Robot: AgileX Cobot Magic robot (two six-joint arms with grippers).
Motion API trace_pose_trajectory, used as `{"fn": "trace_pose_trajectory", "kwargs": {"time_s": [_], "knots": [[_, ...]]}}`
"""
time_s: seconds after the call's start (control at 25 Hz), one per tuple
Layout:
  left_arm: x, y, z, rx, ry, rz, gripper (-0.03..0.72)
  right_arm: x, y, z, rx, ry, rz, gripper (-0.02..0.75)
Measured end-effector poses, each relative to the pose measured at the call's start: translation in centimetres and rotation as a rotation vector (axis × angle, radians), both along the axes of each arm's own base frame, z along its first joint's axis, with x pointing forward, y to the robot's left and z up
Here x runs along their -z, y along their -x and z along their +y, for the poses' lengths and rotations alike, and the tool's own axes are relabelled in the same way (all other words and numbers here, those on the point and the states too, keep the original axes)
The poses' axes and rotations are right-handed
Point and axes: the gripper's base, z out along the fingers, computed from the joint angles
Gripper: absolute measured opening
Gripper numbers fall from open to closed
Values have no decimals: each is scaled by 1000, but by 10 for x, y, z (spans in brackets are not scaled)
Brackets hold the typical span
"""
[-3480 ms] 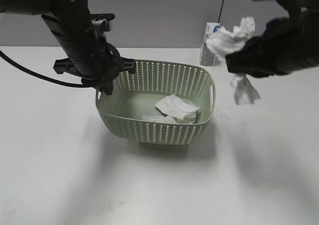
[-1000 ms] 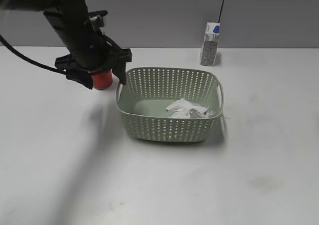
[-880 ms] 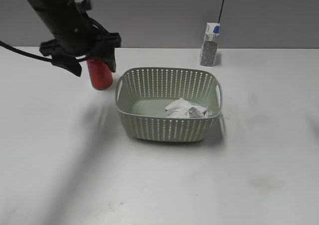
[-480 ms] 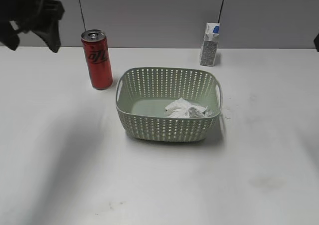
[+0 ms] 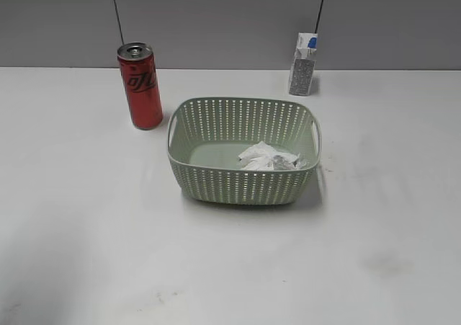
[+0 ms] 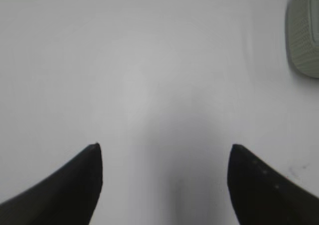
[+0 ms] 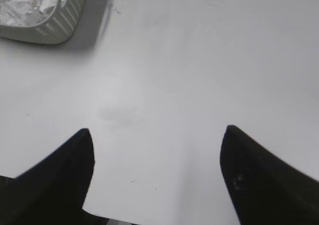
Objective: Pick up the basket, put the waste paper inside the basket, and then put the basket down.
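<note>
The pale green basket (image 5: 245, 170) stands on the white table at the centre of the exterior view. Crumpled white waste paper (image 5: 270, 156) lies inside it at the right. Both arms are out of the exterior view. In the left wrist view my left gripper (image 6: 164, 152) is open and empty over bare table, with a corner of the basket (image 6: 304, 40) at the right edge. In the right wrist view my right gripper (image 7: 157, 135) is open and empty over bare table, with the basket (image 7: 52, 28) and its paper (image 7: 25, 3) at the top left.
A red drink can (image 5: 140, 86) stands upright behind and left of the basket. A small white-and-blue carton (image 5: 303, 63) stands at the back, right of centre. The white table (image 5: 230, 267) meets a grey wall behind.
The left arm let go of the basket's left rim, rose and withdrew to the left out of the exterior view, uncovering the red can. The basket stands on the table with the paper inside.
</note>
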Motion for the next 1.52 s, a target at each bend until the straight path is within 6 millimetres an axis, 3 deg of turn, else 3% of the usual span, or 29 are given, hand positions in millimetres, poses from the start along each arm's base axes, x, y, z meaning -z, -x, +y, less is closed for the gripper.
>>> {"fn": "trace_pose_trajectory", "kwargs": {"time_s": [0.16, 0.32, 0.56, 0.88, 1.08, 1.52], "knots": [[7, 52, 14, -2, 28, -106, 591, 15, 43, -1, 4, -3, -61, 592], [28, 98, 28, -12, 38, -175, 591, 39, 82, -2, 9, -5, -123, 592], [55, 148, 43, -28, 52, -308, 591, 70, 123, -3, 10, -8, -229, 592], [61, 196, 58, -39, 110, -596, 591, 64, 159, -3, 10, -16, -475, 592], [61, 204, 63, -23, 65, -661, 591, 64, 170, -2, 7, -29, -552, 592], [62, 202, 66, -18, -19, -678, 590, 63, 171, -2, 6, -34, -556, 592]]}}
